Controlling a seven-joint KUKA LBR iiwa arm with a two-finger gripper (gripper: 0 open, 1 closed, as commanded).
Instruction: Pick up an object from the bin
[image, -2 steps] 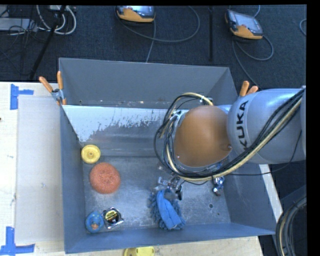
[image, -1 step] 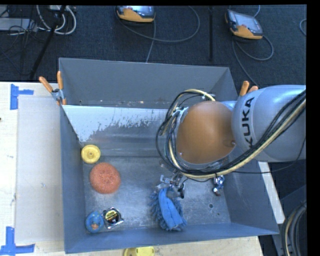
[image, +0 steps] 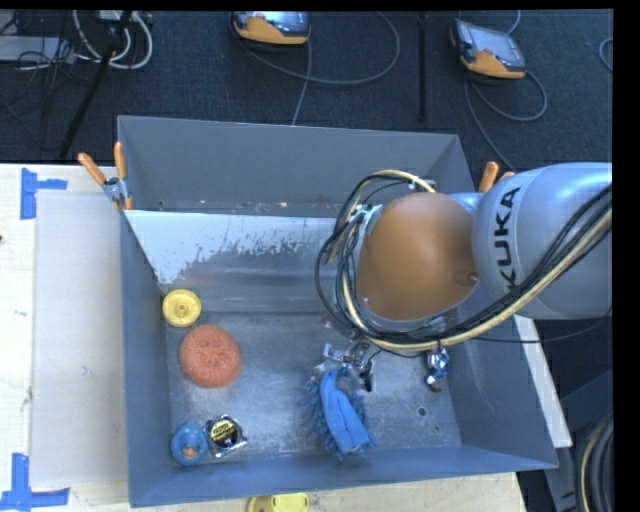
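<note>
My gripper (image: 350, 366) pokes out from under the arm's orange cover, low in the right half of the bin. It sits right at the upper end of a blue fuzzy brush-like thing (image: 340, 418) that lies lengthwise toward the bin's front wall. Whether that thing is touched or gripped is hidden by the cover and the clutter of metal parts.
A yellow round cap (image: 181, 308) and a red-orange scrubby ball (image: 210, 356) lie at the left. In the front left corner are a small blue round thing (image: 188, 443) and a yellow-and-black tape measure (image: 224, 434). The arm covers the bin's right back part.
</note>
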